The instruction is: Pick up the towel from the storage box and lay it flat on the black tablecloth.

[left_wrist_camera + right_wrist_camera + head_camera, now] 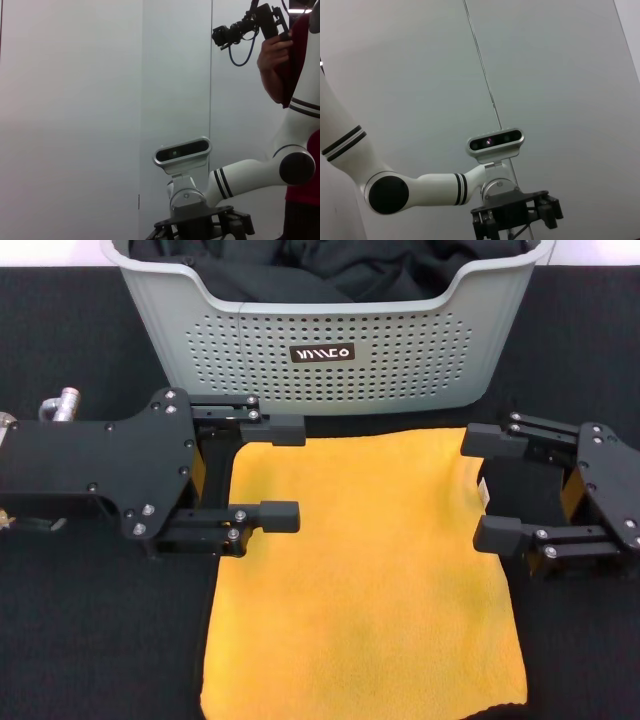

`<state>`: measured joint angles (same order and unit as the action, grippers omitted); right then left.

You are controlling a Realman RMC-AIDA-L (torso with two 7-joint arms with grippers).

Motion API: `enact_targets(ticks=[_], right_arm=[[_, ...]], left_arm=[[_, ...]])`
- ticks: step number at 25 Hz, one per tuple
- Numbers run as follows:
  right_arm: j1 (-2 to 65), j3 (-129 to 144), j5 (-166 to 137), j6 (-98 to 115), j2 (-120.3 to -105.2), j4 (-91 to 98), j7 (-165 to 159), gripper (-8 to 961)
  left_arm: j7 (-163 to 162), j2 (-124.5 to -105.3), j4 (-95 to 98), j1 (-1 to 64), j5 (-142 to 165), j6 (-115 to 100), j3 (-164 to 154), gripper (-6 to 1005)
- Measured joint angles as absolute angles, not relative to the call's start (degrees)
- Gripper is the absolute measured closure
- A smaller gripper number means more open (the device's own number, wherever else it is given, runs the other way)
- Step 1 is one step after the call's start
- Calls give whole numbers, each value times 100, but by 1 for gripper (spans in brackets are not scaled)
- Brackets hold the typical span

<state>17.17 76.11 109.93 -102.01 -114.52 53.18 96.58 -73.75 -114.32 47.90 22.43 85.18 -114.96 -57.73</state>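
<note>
The left gripper (pixel 287 473) sits over the towel's (pixel 370 590) left edge near its far-left corner, jaws spread wide and holding nothing. One finger (pixel 275 429) lies along the towel's far edge just in front of the box (pixel 330 360); the other finger (pixel 270 517) reaches over the yellow cloth lower down. The fingertips do not touch the fabric.

The right gripper (pixel 490 486) mirrors it on the towel's right edge, near the far-right corner. Its jaws are also wide open and empty, one finger (pixel 492 441) toward the box, the other finger (pixel 500 534) nearer the robot, both at the border of the cloth.

The towel lies flat and spread, yellow side up, on the black tablecloth (pixel 90 640), in the middle of the bench. Its far edge is just in front of the box and its near edge reaches the front of the bench, where a thin dark edging shows at the near-right corner.

The box stands at the back edge of the bench, centred, its label (pixel 321 353) facing the robot. Black garments (pixel 330 270) fill it.

Each wrist view faces the other arm. The left wrist view also shows a person (pixel 292 75) in red holding a camera (pixel 247 25).
</note>
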Motion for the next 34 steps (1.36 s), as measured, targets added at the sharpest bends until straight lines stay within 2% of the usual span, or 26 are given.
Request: enact_targets(ticks=[19,34], right_arm=[[1836,7602,10989,-10215,-11399,5246,9649,97],[1829,7638,10966,-10210,-11415,5141,9715,96]], left_arm=[[-7453,-11447,4790,2241,8489,-11496,-5730,375],[-7410,-11461,4670,2186,8491,-11496,-5730,374]])
